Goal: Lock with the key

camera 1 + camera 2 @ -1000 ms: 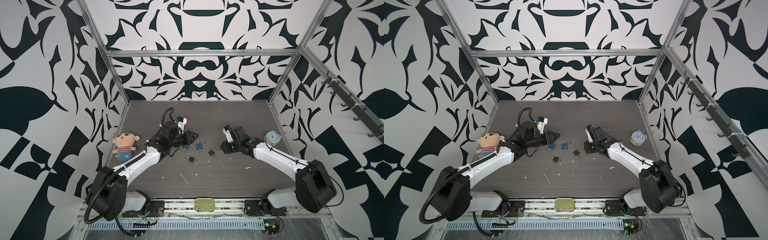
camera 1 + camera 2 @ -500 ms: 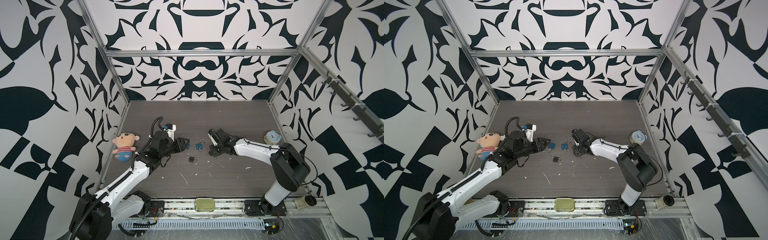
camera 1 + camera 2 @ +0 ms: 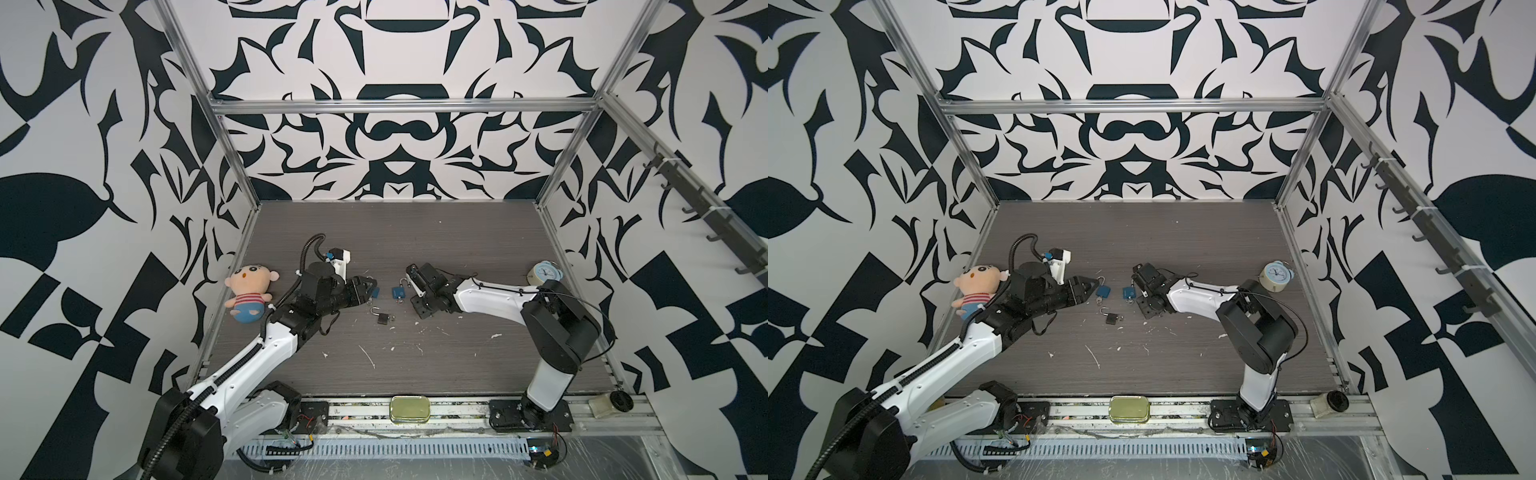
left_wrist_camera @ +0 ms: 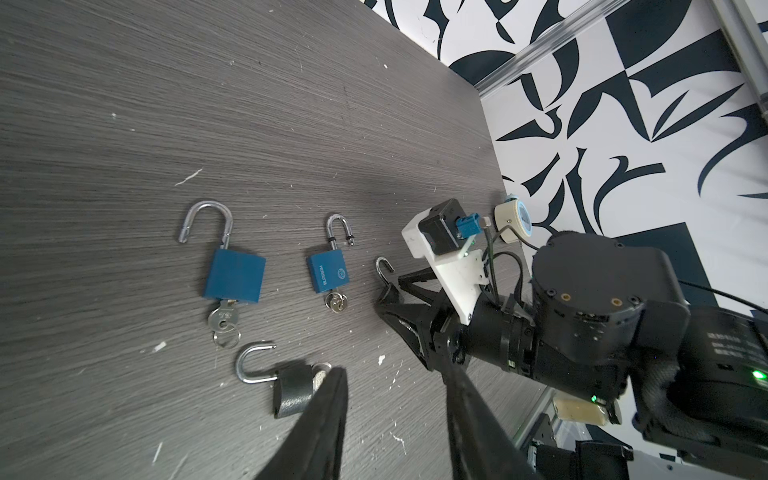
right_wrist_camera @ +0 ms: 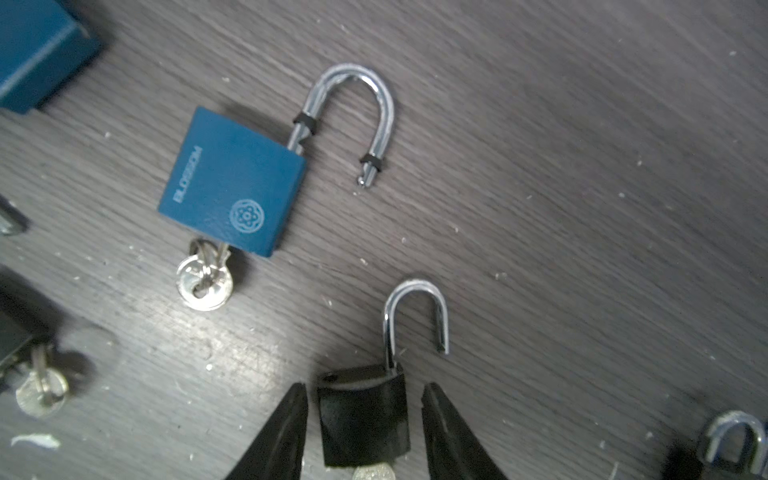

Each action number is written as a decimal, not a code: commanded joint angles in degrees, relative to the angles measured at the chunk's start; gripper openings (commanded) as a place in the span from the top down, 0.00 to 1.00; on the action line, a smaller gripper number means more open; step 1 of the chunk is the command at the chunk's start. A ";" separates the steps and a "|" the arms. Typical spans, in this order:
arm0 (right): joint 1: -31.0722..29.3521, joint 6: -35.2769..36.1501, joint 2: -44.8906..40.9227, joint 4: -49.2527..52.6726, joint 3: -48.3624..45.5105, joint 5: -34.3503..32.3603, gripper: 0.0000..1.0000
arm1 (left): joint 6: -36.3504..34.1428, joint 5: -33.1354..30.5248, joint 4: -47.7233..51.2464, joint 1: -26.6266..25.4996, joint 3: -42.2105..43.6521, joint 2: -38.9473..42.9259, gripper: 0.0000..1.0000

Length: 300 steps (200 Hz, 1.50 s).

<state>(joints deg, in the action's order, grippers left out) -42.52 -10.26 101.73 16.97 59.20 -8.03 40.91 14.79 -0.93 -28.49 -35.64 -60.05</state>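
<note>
Right pincer (image 5: 365, 388) open astride matte black padlock (image 5: 361, 419), untouched | left pincer (image 4: 395, 370) part open, empty | steel shackle (image 5: 415, 316) curved, unlatched

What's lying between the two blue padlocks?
Only bare tabletop, seen in the left wrist view, separates the larger blue padlock from the smaller blue padlock.

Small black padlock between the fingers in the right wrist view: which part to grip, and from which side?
Take the small black padlock by its squarish body, across the two side faces, coming from the key end. It lies flat, open steel shackle pointing away from the right gripper, whose open jaws straddle the body, a gap each side.
</note>
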 commanded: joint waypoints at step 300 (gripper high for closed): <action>-14.13 5.79 -15.05 6.04 7.54 2.94 1.00 | 0.30 11.62 0.45 -1.60 -5.98 -11.69 0.57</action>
<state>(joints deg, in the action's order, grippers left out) -55.29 -5.06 88.07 22.76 63.99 -5.54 40.58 22.94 3.27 -28.97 -39.51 -70.94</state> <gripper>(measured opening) 0.299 0.435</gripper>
